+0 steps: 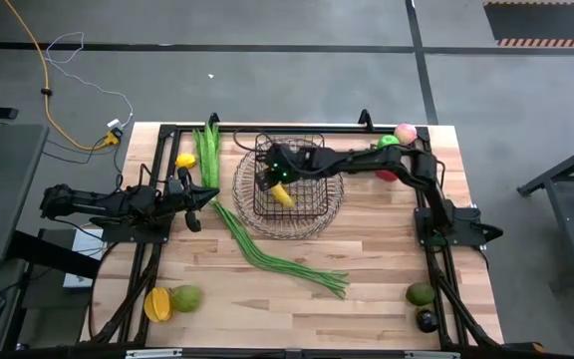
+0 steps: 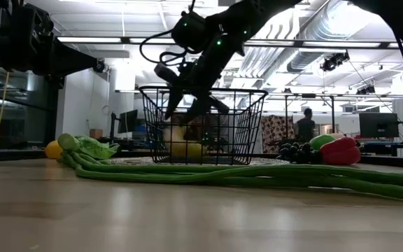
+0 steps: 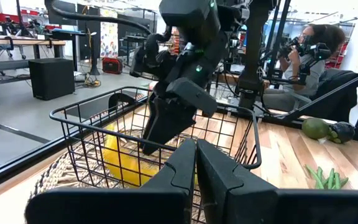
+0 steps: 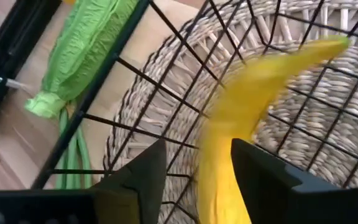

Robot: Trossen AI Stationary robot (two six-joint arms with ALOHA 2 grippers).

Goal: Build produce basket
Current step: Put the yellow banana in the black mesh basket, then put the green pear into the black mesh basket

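one basket [image 1: 289, 181] at the far middle of the table [image 1: 367, 249], dark wire, sitting on one round woven mat [image 1: 257, 221]. inside it one yellow banana [image 1: 282, 194], around the middle. right gripper [image 1: 269, 178] reaching down into the basket from the right side, fingers spread, one on each side of the banana in the wrist view, blurred there, so contact not clear. outward now: one long bundle of green beans [image 1: 267, 254] trailing from beside the mat toward the near middle. one leafy green stalk [image 1: 207, 150] at the far left of the basket, one lemon [image 1: 184, 161] just beside it. far right corner: one pink apple [image 1: 406, 133], something green [image 1: 388, 142] touching it, something red [image 1: 387, 175] under the right arm, one cluster of dark grapes [image 2: 294, 151] seen low beside them. near left: one orange fruit [image 1: 156, 304] and one green fruit [image 1: 185, 297], touching. near right: one green avocado [image 1: 421, 293] and one dark one [image 1: 426, 320], close together. left gripper [image 1: 205, 198] parked at the left edge, well apart from the basket, fingers pressed together, pinching nothing. beyond the table, one person [image 3: 306, 56] seated in the room.
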